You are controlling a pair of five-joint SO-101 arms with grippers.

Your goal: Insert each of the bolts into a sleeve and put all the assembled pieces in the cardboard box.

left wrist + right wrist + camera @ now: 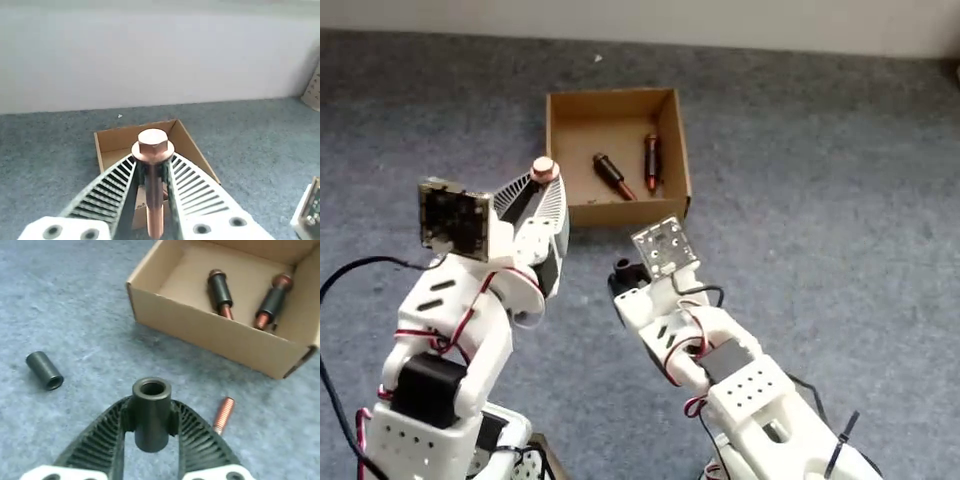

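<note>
My left gripper [153,161] is shut on a copper bolt [152,146], head up toward the wrist camera, shaft pointing down between the fingers. In the high view this left gripper [542,182] holds the bolt [542,168] just left of the cardboard box [620,212]. The right gripper [151,409] is shut on a black sleeve [151,412], open bore facing the camera; from above it [623,272] sits below the box's front wall. Two assembled pieces [220,290] [270,302] lie inside the box [200,330]. A loose sleeve [45,371] and a loose bolt [223,415] lie on the carpet.
Grey carpet covers the whole work surface. The box [107,139] stands open at the top. A pale wall rises beyond the carpet in the left wrist view. Both arm bodies take up the near part of the high view.
</note>
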